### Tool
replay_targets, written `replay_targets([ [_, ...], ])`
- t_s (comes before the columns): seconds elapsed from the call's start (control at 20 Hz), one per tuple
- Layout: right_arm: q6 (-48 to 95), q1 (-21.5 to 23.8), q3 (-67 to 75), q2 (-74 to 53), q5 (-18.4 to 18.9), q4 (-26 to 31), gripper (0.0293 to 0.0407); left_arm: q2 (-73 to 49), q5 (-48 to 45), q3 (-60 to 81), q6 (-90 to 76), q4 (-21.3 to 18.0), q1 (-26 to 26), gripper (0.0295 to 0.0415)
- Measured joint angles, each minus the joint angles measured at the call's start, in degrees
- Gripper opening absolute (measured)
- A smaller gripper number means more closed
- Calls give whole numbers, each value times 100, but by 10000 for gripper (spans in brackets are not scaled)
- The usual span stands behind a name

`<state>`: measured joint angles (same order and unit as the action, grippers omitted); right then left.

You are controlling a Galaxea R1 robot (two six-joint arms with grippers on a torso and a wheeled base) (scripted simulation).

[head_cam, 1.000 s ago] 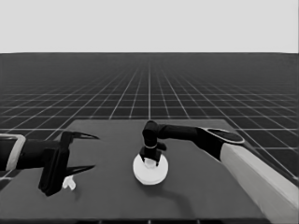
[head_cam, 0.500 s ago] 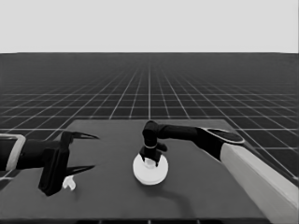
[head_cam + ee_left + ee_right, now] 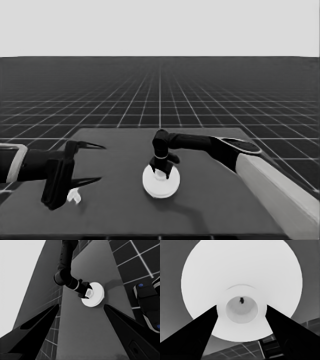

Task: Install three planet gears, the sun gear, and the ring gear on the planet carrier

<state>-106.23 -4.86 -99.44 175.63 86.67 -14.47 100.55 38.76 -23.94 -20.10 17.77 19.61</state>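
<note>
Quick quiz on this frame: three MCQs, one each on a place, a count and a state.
1. Where is the larger round part?
A. middle of the table
B. left end of the table
C. on the floor

2. How many white things show in the head view?
A. two
B. four
C. seven

3. The left pincer is:
A. open, waiting
B. shut on a gear
C. not in view

Key:
1 A: the larger round part sits mid-table, with the right pincer gripping its raised middle.
2 A: only that part and the thin white piece show.
3 A: the left pincer has its fingers spread wide over the left end.
</note>
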Motion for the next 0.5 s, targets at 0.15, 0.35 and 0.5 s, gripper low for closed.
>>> replay_targets([
  [0.15, -58, 5, 0, 1, -1, -1, 384, 0, 0, 0, 0, 0, 0, 385],
  [0.35, -70, 8, 1, 1, -1, -1, 385, 0, 0, 0, 0, 0, 0, 385],
  [0.5, -72, 8, 1, 1, -1, -1, 385, 0, 0, 0, 0, 0, 0, 385],
])
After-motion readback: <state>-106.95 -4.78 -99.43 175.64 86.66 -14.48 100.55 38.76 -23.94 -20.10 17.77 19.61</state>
